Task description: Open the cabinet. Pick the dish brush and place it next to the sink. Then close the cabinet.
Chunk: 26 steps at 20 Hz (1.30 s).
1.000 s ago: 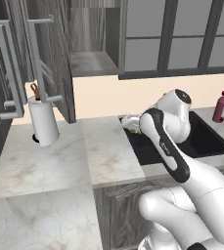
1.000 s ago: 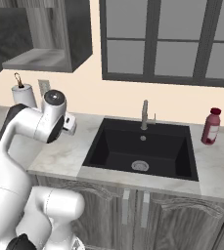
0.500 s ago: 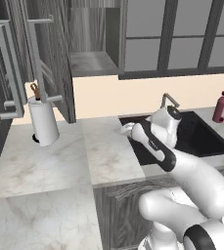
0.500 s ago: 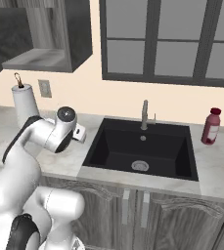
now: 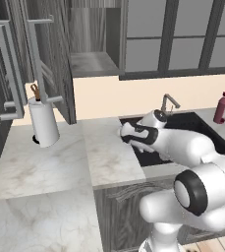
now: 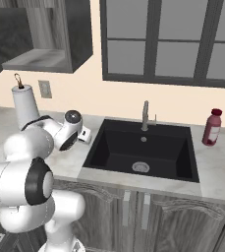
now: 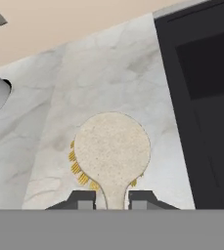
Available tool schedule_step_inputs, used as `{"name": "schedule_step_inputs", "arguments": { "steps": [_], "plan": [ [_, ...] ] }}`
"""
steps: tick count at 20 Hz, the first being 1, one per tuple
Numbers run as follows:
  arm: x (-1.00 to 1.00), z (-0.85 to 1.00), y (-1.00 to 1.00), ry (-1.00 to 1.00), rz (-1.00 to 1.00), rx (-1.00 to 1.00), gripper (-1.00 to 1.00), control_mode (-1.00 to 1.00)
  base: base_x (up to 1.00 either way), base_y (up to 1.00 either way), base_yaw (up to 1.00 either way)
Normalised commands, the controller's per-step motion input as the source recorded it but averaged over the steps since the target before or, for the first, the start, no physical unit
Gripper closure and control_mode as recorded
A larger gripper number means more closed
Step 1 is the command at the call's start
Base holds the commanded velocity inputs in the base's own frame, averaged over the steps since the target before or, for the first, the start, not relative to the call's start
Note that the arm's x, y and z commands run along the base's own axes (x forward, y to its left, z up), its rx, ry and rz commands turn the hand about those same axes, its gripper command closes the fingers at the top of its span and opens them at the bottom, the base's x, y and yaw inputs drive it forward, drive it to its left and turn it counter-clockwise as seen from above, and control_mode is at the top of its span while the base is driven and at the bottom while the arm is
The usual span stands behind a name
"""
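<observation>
Two fingertips [image 7: 110, 197] pinch the brush [image 7: 112, 153] by its thin handle, so the round head hangs over the counter [image 7: 108, 78] just left of the sink [image 7: 201, 97], ready to set down. Up at left, the cabinet [image 5: 92, 61] stands open for closing afterward.

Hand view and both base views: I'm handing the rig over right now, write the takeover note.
Gripper: jaws shut on the handle of the pale cream round-headed dish brush, held low over the white marble counter left of the black recessed sink.
Cabinet: dark grey wood-grain upper cabinet door stands open, its shelf bare.
Done: cabinet opened, brush picked and carried down beside the sink.
Left: set the brush on the counter, release, then close the cabinet door.
Nearby: white paper towel roll on the counter; red bottle right of the sink.
</observation>
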Motion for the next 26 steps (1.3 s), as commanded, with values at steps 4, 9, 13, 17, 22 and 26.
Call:
{"name": "schedule_step_inputs", "arguments": {
  "steps": [4,9,13,17,22,26],
  "plan": [
    [0.51,-0.39,0.00,0.02,0.00,-0.13,1.00,-1.00,0.00,0.00,0.00],
    [0.28,-0.45,-0.01,0.00,0.00,-0.13,1.00,-1.00,0.00,0.00,0.00],
    [0.31,-0.33,-0.02,0.00,0.00,-0.12,1.00,-1.00,0.00,0.00,0.00],
    [0.24,-0.25,-0.02,0.00,0.00,-0.07,1.00,-1.00,0.00,0.00,0.00],
    [0.25,-0.19,-0.12,0.00,0.00,-0.05,1.00,-1.00,0.00,0.00,0.00],
    [0.26,-0.17,-0.11,0.00,0.00,-0.02,1.00,-1.00,0.00,0.00,0.00]
  ]
}}
